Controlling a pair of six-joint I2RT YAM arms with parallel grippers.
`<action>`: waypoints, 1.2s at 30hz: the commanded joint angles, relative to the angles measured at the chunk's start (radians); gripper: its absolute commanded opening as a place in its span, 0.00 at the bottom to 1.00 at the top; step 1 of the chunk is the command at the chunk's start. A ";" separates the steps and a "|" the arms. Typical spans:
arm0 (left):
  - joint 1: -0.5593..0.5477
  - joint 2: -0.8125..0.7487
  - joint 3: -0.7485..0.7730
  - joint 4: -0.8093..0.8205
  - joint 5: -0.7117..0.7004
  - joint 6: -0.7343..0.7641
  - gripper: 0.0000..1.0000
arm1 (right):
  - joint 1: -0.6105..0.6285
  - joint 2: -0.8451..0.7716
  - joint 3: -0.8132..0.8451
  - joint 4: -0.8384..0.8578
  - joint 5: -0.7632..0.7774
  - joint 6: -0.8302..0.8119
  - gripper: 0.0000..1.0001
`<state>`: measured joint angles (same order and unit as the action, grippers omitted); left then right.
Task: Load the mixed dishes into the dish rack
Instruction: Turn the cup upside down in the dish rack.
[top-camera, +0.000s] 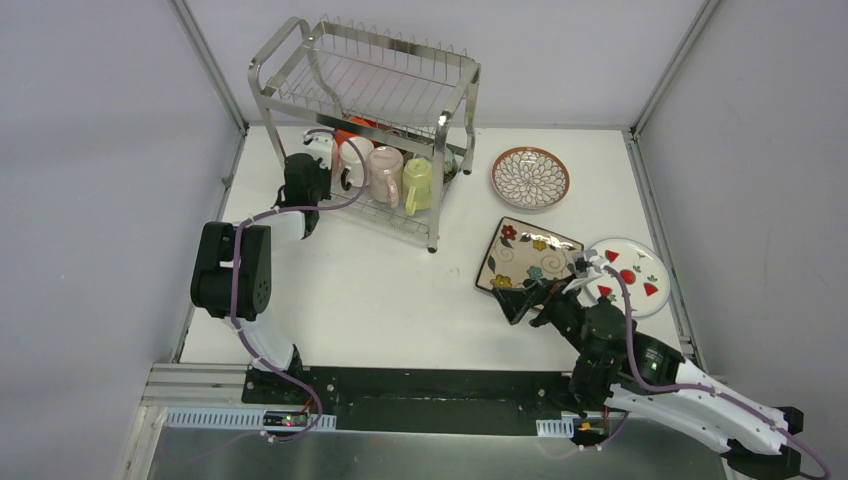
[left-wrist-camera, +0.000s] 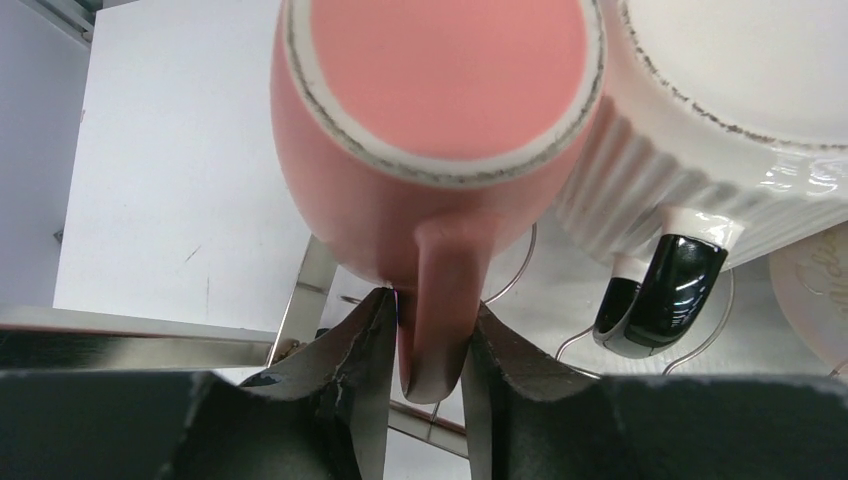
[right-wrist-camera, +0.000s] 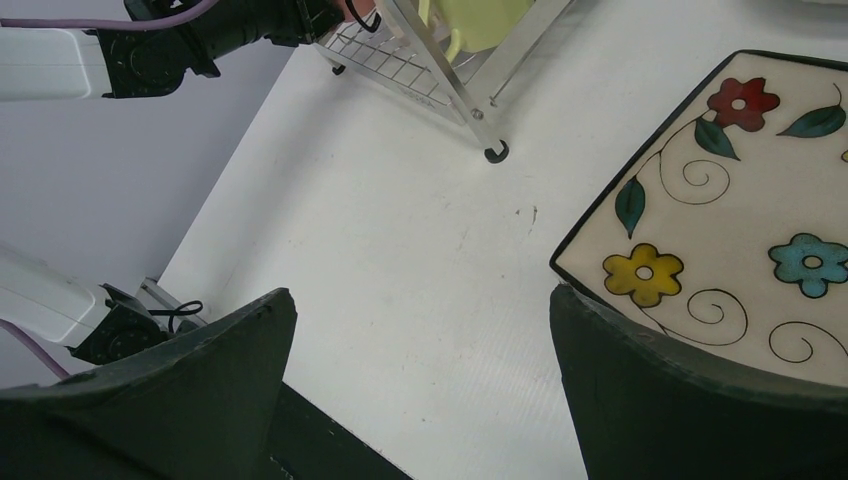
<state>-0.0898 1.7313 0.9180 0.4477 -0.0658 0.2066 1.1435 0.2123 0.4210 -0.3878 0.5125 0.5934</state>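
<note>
The steel dish rack stands at the back. On its lower shelf are a white ribbed mug, a pale pink mug, a yellow-green mug and a salmon-pink mug. My left gripper is at the rack's left end. In the left wrist view it is around the handle of the salmon-pink mug, next to the white mug. My right gripper is open, one finger over the near corner of the square floral plate, which also shows in the top view.
A brown-rimmed petal-pattern plate lies right of the rack. A white red-marked plate lies at the right, beside the floral plate and under the right arm's cable. The rack's front foot stands left of the floral plate.
</note>
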 joint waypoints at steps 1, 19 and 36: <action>0.005 -0.009 0.024 0.058 0.029 0.007 0.32 | 0.004 -0.014 0.071 -0.033 0.023 0.004 1.00; 0.004 -0.069 0.010 -0.028 0.022 -0.010 0.09 | 0.004 0.046 0.147 -0.154 0.005 0.093 1.00; 0.004 -0.090 0.019 -0.066 -0.006 -0.077 0.45 | 0.005 0.039 0.139 -0.170 -0.002 0.131 1.00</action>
<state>-0.0898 1.7008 0.9169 0.3809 -0.0544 0.1425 1.1435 0.2375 0.5278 -0.5461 0.5117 0.7048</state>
